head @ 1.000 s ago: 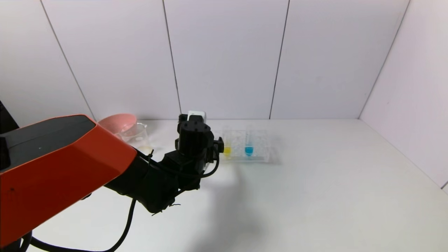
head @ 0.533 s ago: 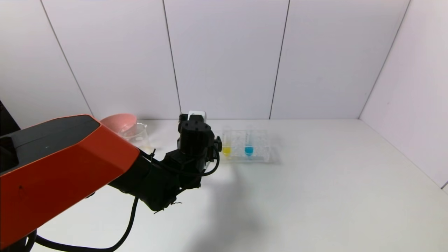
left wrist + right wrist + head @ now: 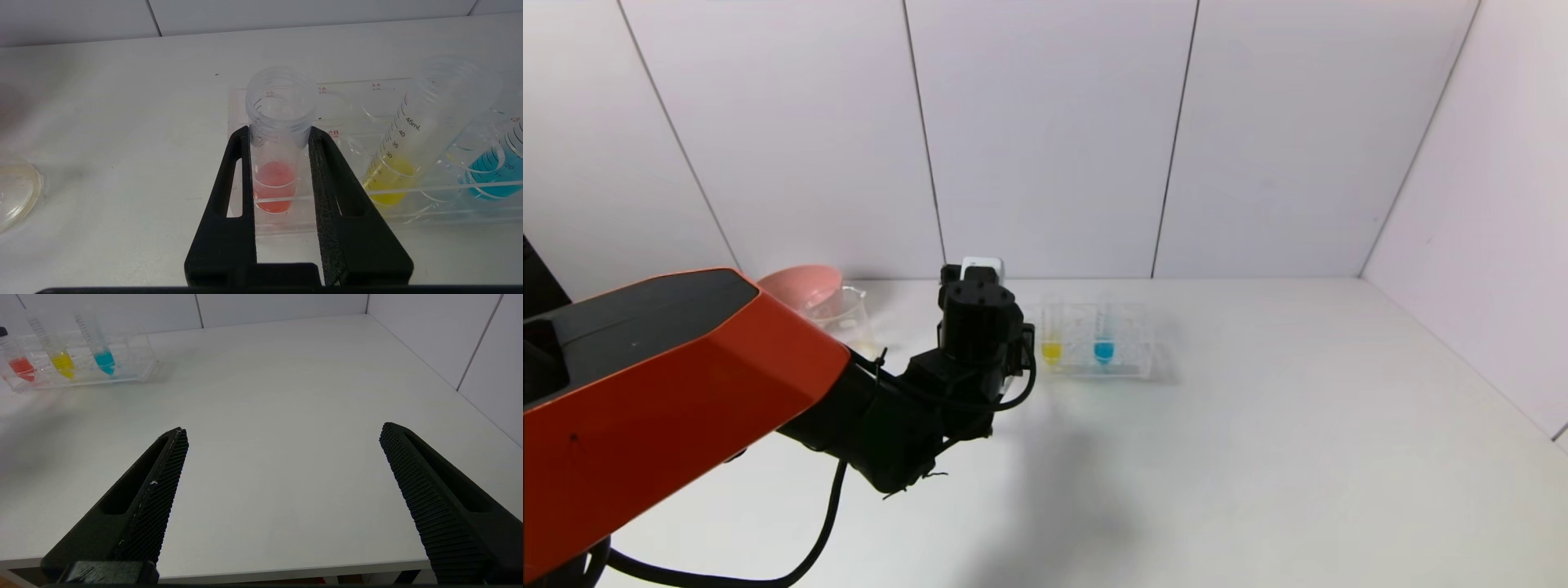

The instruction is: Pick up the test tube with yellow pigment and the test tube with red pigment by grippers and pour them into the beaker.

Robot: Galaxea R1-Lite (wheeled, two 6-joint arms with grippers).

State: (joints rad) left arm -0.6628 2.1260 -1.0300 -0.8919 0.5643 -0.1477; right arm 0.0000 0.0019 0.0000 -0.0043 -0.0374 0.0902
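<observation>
Black, tapering fingers of the left gripper [image 3: 280, 134] are pressed against both sides of the slim clear test tube with red pigment [image 3: 276, 163], just under its threaded mouth, while the tube stands upright in the end hole of the clear multi-hole plastic rack [image 3: 408, 220]. The step in hand looks like the lift out of the rack, so a straight upward pull seems best, keeping the tube vertical until its pointed bottom clears the hole; any sideways drag could tip the rack or nudge the neighbouring test tube with yellow pigment [image 3: 404, 155], which leans in the next hole beside a blue-bottomed tube [image 3: 490, 171]. The left wrist view best shows this grip; in the head view the arm hides the red tube, yet that view places the small clear glass beaker [image 3: 843, 317] well to the left, before a pink bowl [image 3: 796, 284]. The right gripper [image 3: 282, 465] hangs spread wide over bare white table [image 3: 286, 396], well apart from the rack.
</observation>
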